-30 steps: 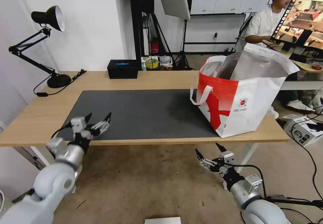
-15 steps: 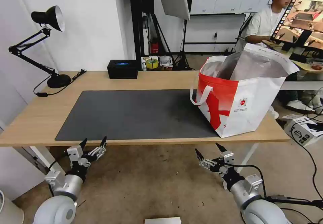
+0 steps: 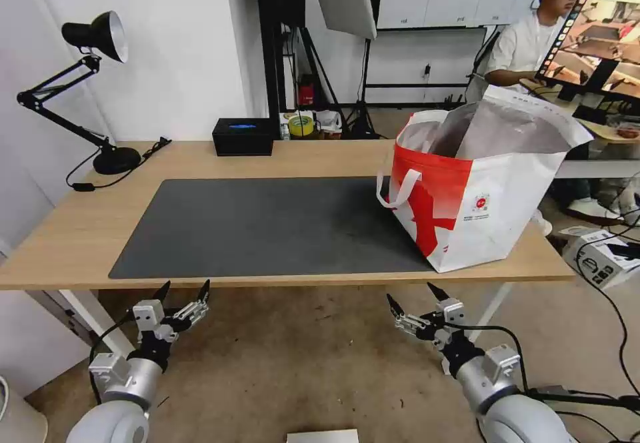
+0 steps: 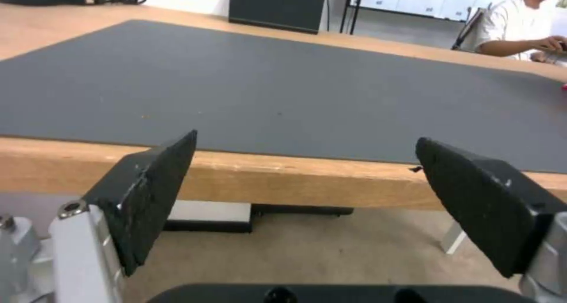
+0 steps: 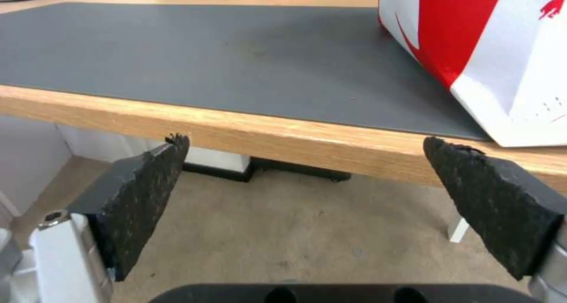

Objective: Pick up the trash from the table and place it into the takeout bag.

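Takeout bag: white and red, silver-lined, mouth open, standing upright at the right end of the tabletop, its base partly on the right edge of the dark grey mat and close to the front edge. One white loop handle hangs on the side facing the mat.

Table: light wood top on white legs; the mat covers its middle.

Black box with a blue top: at the back edge, near the middle.

Black desk lamp: at the back left corner, its cord trailing on the wood.

Left gripper: below the front edge under the mat's left part, fingers spread apart, holding nothing.

Right gripper: below the front edge near the bag's front corner, fingers likewise apart, nothing between them.
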